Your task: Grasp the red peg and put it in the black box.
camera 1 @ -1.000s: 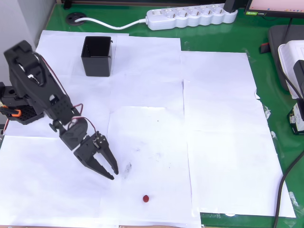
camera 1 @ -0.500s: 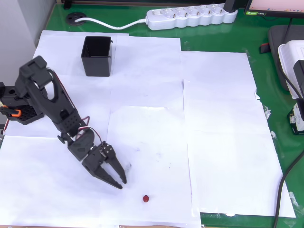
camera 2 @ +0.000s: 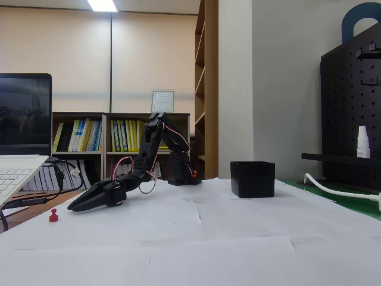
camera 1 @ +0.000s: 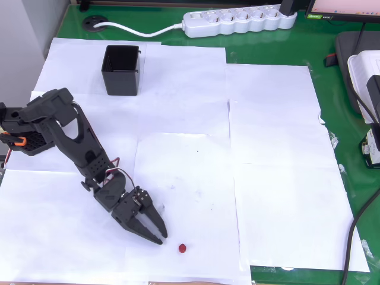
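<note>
The red peg (camera 1: 183, 248) is a tiny dark-red nub on the white paper near the front table edge; in the fixed view the red peg (camera 2: 53, 215) stands at the far left. My gripper (camera 1: 161, 237) is low over the paper just left of the peg and a little short of it, pointing at it with its jaws together and nothing between them. In the fixed view the gripper (camera 2: 72, 208) tapers to a point just above and right of the peg. The black box (camera 1: 122, 70) stands upright and open at the back left, far from both, and the black box (camera 2: 253, 179) appears right of the arm.
White paper sheets (camera 1: 273, 178) cover the green table (camera 1: 332, 107). A white power strip (camera 1: 240, 19) with its cable lies along the back edge. The arm's base (camera 1: 21, 130) sits at the left edge. A laptop (camera 2: 21, 137) stands at the left of the fixed view.
The arm has stretched forward and lowered, carrying the gripper toward the front right, from well short of the peg to just beside it. The peg and box have not moved.
</note>
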You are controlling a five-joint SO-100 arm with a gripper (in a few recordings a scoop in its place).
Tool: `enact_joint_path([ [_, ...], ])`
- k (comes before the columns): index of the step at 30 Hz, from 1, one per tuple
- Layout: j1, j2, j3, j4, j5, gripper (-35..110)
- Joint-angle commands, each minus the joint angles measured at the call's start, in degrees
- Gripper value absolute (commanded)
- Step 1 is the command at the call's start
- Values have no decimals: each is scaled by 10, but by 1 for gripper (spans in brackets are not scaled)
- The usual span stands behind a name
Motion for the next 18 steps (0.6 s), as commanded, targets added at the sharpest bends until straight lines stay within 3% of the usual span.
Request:
enact_joint_path([
  [1,-1,3,25,-16,-8,13],
  [5,0,2,18,-11,-29,30],
  [9,0,0,6,-6,-37,36],
  [14,1,-21,-5,25,-17,36],
  [18,7,-40,18,120,33,38],
])
